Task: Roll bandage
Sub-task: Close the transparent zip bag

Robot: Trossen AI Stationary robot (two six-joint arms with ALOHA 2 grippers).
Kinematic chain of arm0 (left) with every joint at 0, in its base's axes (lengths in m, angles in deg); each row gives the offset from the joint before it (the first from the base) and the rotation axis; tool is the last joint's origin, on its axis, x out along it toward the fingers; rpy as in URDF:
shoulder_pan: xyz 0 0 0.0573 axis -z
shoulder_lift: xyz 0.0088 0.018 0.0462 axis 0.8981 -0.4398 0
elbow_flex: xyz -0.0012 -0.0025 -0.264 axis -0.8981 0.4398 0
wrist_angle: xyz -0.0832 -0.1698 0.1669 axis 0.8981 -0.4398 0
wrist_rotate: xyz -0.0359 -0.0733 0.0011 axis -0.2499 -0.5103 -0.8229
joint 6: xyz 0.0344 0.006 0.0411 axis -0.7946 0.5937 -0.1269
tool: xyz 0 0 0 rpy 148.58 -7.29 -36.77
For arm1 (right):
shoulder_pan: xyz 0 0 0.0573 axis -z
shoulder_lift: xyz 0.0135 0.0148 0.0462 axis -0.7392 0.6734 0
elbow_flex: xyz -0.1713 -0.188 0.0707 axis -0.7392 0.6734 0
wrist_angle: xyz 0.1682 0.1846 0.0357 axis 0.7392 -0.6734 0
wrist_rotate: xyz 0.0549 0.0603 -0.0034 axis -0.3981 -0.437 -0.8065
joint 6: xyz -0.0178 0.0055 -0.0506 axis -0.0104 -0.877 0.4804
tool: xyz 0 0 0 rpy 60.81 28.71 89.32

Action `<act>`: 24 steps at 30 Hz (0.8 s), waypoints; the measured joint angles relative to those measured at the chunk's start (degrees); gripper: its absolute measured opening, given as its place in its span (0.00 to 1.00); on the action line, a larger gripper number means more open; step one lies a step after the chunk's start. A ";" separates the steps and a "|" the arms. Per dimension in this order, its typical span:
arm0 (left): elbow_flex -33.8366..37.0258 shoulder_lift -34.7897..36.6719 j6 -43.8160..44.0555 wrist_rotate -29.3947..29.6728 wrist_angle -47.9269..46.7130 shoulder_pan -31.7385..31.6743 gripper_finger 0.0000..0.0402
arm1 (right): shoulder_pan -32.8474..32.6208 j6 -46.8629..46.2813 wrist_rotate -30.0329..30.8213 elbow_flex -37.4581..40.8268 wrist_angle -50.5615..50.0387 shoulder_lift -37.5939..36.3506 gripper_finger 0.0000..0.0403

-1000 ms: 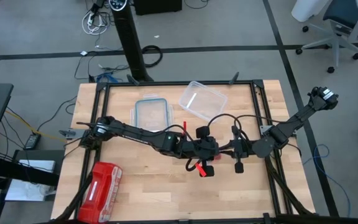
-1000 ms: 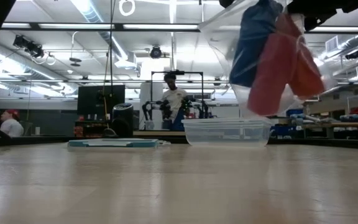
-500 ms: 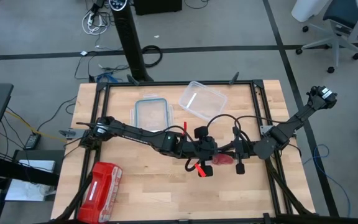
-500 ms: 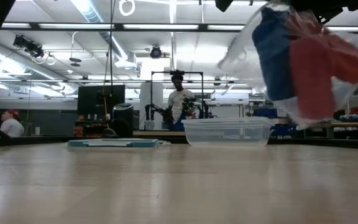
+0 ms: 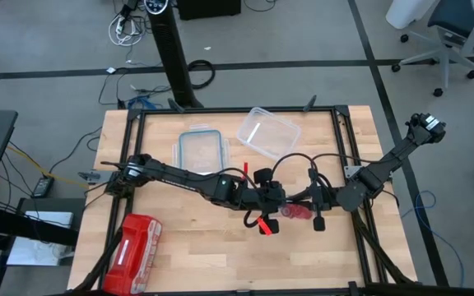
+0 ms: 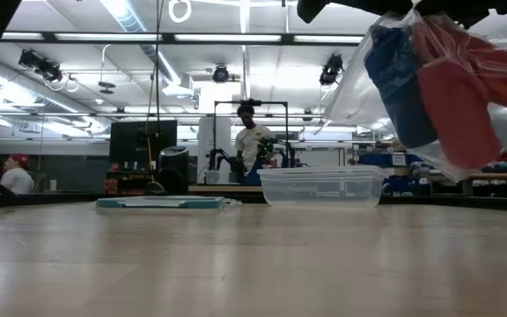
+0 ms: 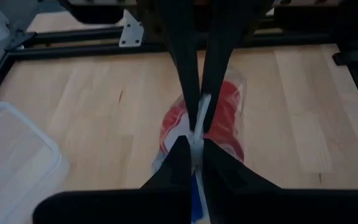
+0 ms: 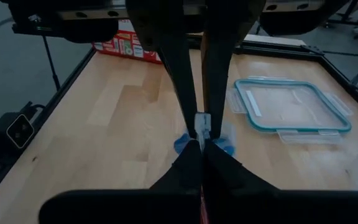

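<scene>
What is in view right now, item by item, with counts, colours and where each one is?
bandage: one, bright blue, rolled, inside the raised bag
red-pink rolls: count unclear, in the same bag beside the blue one
plastic bag: one, clear, held above the table's right-centre
container: one, clear, far side of the table
lid: one, clear with teal rim, left of the container
pouch: one, red, near-left corner
table: one, light wood
people: at least two, in the room behind
left gripper: shut on the bag's edge
right gripper: facing it, shut on the same edge
</scene>
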State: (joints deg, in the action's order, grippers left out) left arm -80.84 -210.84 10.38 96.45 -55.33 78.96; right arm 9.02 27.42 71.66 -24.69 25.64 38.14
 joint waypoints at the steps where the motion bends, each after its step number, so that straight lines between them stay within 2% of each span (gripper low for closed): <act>1: 0.00 0.02 0.17 -0.10 -0.54 0.04 0.04 | -0.16 0.05 -0.06 0.00 -0.01 0.00 0.00; 24: 0.11 0.02 4.75 -5.74 -6.40 0.51 0.04 | -0.27 -0.05 -2.24 0.00 -0.24 -0.03 0.00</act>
State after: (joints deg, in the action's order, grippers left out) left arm -80.73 -210.82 15.13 90.71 -61.73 79.47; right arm 8.75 27.37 69.42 -24.69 25.40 38.11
